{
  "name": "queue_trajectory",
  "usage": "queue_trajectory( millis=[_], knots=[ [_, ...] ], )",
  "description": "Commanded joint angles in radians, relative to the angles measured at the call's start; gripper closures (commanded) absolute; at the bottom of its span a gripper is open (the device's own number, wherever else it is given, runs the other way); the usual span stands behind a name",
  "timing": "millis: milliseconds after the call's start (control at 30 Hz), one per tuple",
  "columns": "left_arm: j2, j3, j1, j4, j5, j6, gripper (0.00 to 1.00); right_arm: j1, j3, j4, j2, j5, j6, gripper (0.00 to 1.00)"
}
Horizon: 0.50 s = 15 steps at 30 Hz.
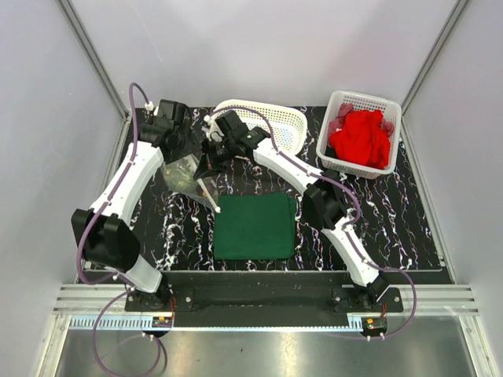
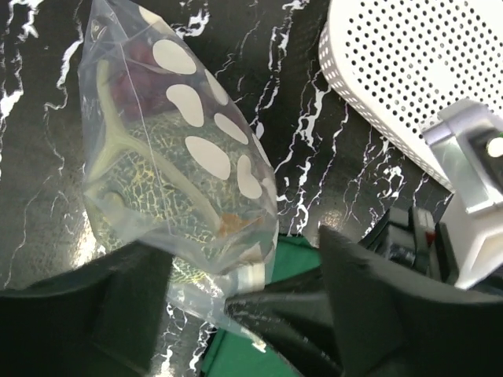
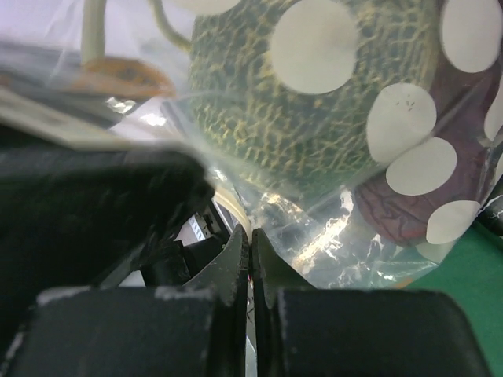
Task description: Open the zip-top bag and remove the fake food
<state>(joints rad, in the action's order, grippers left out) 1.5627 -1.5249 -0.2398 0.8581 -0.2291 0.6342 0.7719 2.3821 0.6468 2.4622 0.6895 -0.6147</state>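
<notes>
The zip-top bag [image 1: 185,174] hangs just above the marble table behind the green cloth, clear and crinkly with white round spots. My right gripper [image 1: 209,166] is shut on its upper edge by the zip strip; the right wrist view shows its jaws [image 3: 250,253] pressed together on the plastic. Inside the bag [image 3: 338,220] sit the fake food: a mottled green ball [image 3: 314,102] and a dark red bumpy piece [image 3: 401,206]. My left gripper [image 2: 240,243] stands open, one finger on each side of the bag's [image 2: 173,157] upper end, beside the right gripper's black fingertips [image 2: 283,310].
The flat green cloth [image 1: 255,226] lies in front of the bag. A white lattice basket [image 1: 267,124] lies tipped behind the right arm, close to the left gripper [image 2: 409,71]. Another white basket [image 1: 381,104] at the back right holds a red cloth [image 1: 360,140].
</notes>
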Motion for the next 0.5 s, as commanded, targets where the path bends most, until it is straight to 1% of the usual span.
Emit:
queue_trajectory(
  millis=[0,33,100,133,200,233,300,333,367,467],
  knots=[
    [0.013,-0.06,0.016,-0.034,0.075,-0.059,0.49,0.007,-0.009,-0.026,-0.108,0.004,0.023,0.98],
    [0.004,-0.055,0.019,-0.048,0.105,-0.07,0.65,0.006,-0.011,-0.026,-0.114,0.005,0.026,0.98],
    [-0.016,-0.031,0.027,-0.063,0.125,-0.103,0.81,0.007,-0.021,-0.026,-0.12,0.005,0.039,0.96],
    [-0.026,-0.02,0.031,-0.077,0.16,-0.113,0.98,0.006,-0.026,-0.026,-0.127,0.007,0.049,0.95],
    [-0.049,-0.003,0.049,-0.085,0.2,-0.143,1.0,0.003,-0.049,-0.024,-0.137,0.021,0.062,0.91],
    [-0.056,0.002,0.057,-0.105,0.265,-0.155,1.0,-0.002,-0.06,-0.024,-0.149,0.028,0.073,0.83],
    [-0.07,0.005,0.074,-0.114,0.33,-0.195,1.0,-0.009,-0.119,-0.024,-0.173,0.041,0.115,0.69],
    [-0.075,0.005,0.079,-0.119,0.383,-0.208,1.0,-0.017,-0.144,-0.027,-0.202,0.033,0.139,0.61],
    [-0.087,0.009,0.091,-0.125,0.417,-0.231,1.0,-0.029,-0.179,-0.033,-0.212,0.047,0.154,0.57],
    [-0.127,0.057,0.12,-0.178,0.528,-0.252,1.0,-0.042,-0.185,-0.038,-0.224,0.119,0.204,0.49]
  ],
)
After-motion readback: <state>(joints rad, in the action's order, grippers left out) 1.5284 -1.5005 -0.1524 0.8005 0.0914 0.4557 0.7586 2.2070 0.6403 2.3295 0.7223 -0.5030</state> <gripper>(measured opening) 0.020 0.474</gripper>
